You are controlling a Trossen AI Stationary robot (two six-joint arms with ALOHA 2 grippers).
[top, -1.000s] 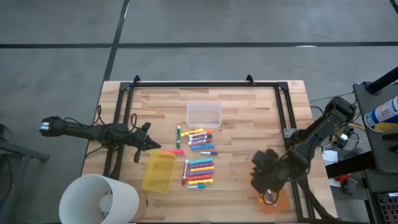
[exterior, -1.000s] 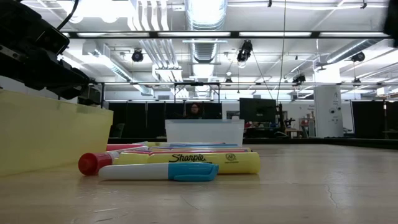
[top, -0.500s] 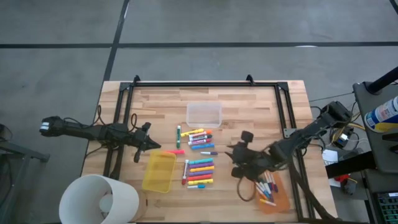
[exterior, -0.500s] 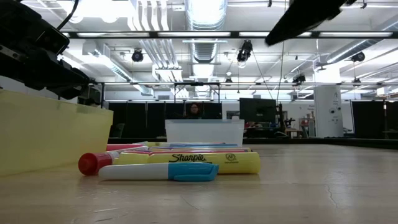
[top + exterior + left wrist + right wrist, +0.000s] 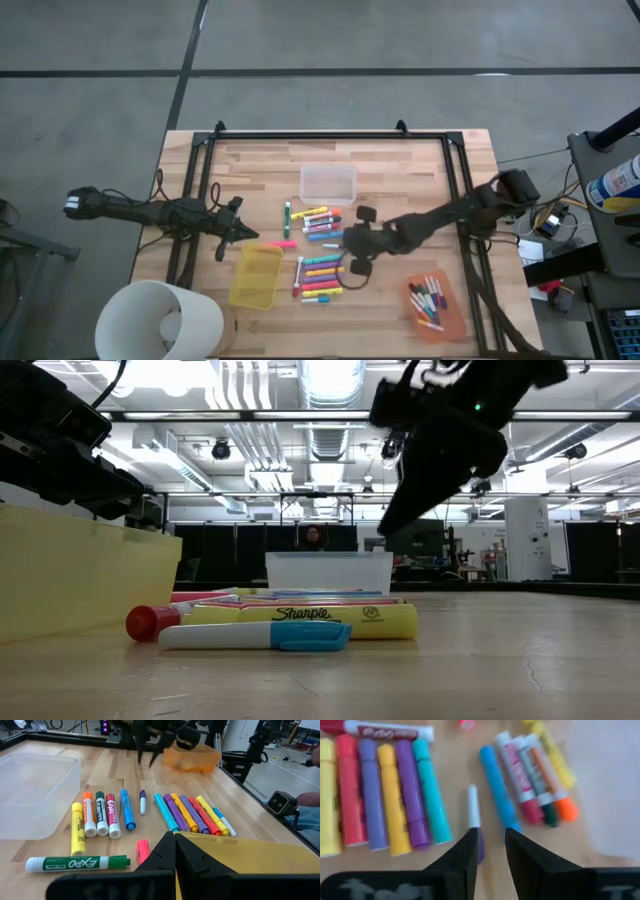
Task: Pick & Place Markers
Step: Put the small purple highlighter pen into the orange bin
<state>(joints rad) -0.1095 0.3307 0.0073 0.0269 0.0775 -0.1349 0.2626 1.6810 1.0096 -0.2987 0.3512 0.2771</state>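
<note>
While the right gripper (image 5: pixel 490 851) is hovering over the loose markers (image 5: pixel 322 272), the nearest target looks to be the thin white marker with the purple cap (image 5: pixel 474 817), lying alone between the two rows. It is looking light, rigid and smooth-walled, so I am judging it likely to roll or skid if nudged from one side; a pinch across the middle of the barrel, jaws square to its length, seems the safest hold. Nothing about it appears fragile.

Markers are lying flat on the wooden table (image 5: pixel 400 170) in two groups: a lower row of fat neon sticks (yellow, red, purple, teal) side by side and touching, and an upper cluster (image 5: pixel 318 218) of blue, pink, green, orange and yellow ones just below the clear bin (image 5: pixel 328 184). A green-capped white marker (image 5: pixel 287 218) is sitting apart at the left, next to a pink stub (image 5: pixel 143 851). Several more are already lying in the orange bin (image 5: pixel 434 305) near the table's right edge. The yellow bin (image 5: pixel 256 276) is standing just left of the lower row.

Right fingers (image 5: pixel 461 862) are standing slightly apart, holding nothing, directly above the purple-capped marker. The left gripper (image 5: pixel 240 232) is waiting closed and empty at the left, just above the yellow bin.
</note>
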